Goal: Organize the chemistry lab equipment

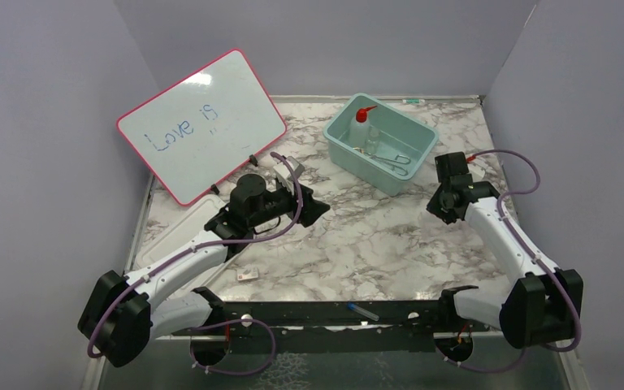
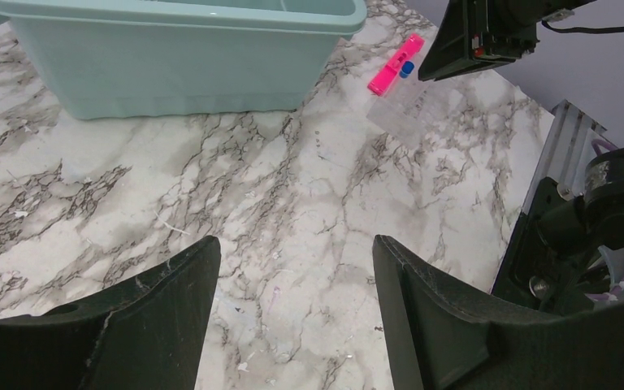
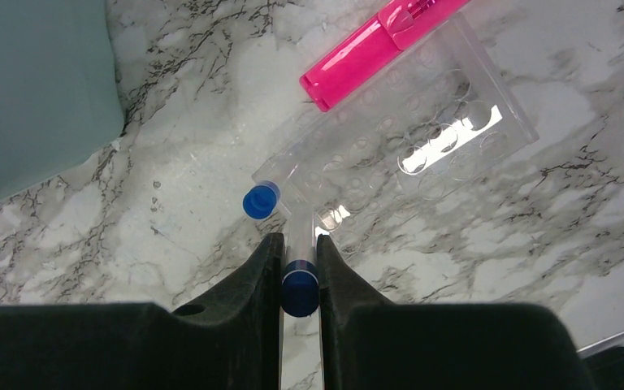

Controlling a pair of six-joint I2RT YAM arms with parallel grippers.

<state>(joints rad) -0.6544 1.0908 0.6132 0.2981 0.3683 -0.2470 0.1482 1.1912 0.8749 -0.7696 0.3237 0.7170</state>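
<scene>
A slim clear tube with a blue cap (image 3: 300, 286) was pinched at its cap end by the right claw (image 3: 299, 242), lower centre of frame, over the white marbled surface (image 3: 195, 203). The left claw (image 2: 292, 260) was seen wide apart and empty. The tube was judged light, slick and best gripped mid-body.

The surface (image 1: 357, 244) is showing white with grey marble swirls. The tub (image 1: 356, 166) is looking pale blue-green. Inside the tub, the clear bottle (image 1: 361, 130) is wearing a red cap. Left of the tub, the whiteboard (image 1: 203, 122) is showing a pink frame and blue writing. Right of the tub, a pen (image 3: 374, 49) is glowing bright pink, a tray (image 3: 455, 122) is looking clear, and the black right tool (image 3: 299, 244) is pinching a clear tube (image 3: 300, 288) with a dark blue cap.
</scene>
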